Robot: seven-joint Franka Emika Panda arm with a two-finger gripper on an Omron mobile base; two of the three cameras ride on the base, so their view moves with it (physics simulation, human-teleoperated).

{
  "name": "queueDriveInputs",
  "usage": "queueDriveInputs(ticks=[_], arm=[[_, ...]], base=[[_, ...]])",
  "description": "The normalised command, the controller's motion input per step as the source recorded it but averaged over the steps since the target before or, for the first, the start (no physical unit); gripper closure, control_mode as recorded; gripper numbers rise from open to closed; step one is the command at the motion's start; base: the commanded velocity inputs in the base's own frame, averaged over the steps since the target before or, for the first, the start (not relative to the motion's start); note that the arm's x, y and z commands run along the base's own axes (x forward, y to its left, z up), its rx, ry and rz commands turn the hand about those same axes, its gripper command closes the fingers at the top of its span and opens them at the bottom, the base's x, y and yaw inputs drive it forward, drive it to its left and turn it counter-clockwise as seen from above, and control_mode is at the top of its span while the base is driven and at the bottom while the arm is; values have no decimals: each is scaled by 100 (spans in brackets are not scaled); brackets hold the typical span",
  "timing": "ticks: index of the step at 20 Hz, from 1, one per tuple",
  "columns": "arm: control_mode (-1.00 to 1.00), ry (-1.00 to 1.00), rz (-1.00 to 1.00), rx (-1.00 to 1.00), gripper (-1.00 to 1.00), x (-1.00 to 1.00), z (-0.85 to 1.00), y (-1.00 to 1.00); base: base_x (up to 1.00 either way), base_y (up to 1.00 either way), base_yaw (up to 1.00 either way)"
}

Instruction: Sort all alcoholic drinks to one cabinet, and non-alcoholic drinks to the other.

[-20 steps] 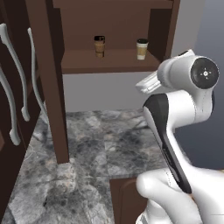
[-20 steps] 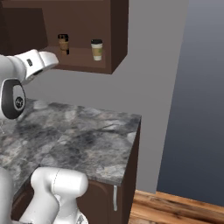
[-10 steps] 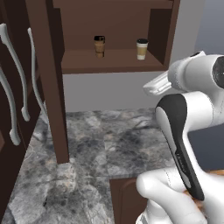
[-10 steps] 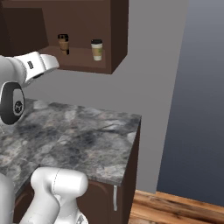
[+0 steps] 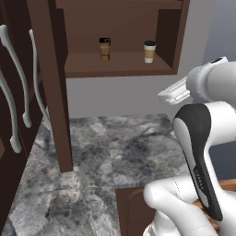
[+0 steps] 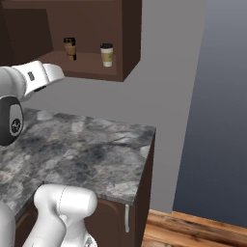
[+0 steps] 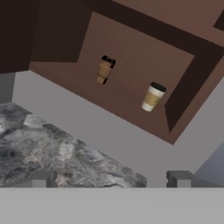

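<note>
Two tan paper cups, the non-alcoholic drinks, stand upright on the shelf of the open dark brown wall cabinet. One is a darker cup. To its right stands a paler cup. My gripper is open with nothing between its fingers, and it hangs well back from the shelf, below and in front of the cups. The white hand points toward the cabinet. The alcoholic drinks are out of view.
The cabinet's open door juts out over the grey marble counter. Left of it are closed dark doors with long silver handles. The counter ends at its right edge, above a wooden floor.
The arm has drawn back a little from the cabinet and the hand has dropped slightly. Both cups stand where they were.
</note>
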Motion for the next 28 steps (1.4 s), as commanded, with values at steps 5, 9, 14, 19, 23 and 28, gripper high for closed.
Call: queueDriveInputs(ticks=[5, 9, 14, 19, 23, 28], arm=[[-100, 0, 0, 0, -100, -8, 0, -3], [-100, 0, 0, 0, -100, -3, -2, -1], [100, 0, 0, 0, -100, 0, 0, 0], [100, 0, 0, 0, -100, 0, 0, 0], [100, 0, 0, 0, -100, 0, 0, 0], [100, 0, 0, 0, -100, 0, 0, 0]], base=[[0, 0, 0], [0, 0, 0], [-21, 0, 0], [-47, -10, 0], [-15, -23, 10], [0, -34, 34]])
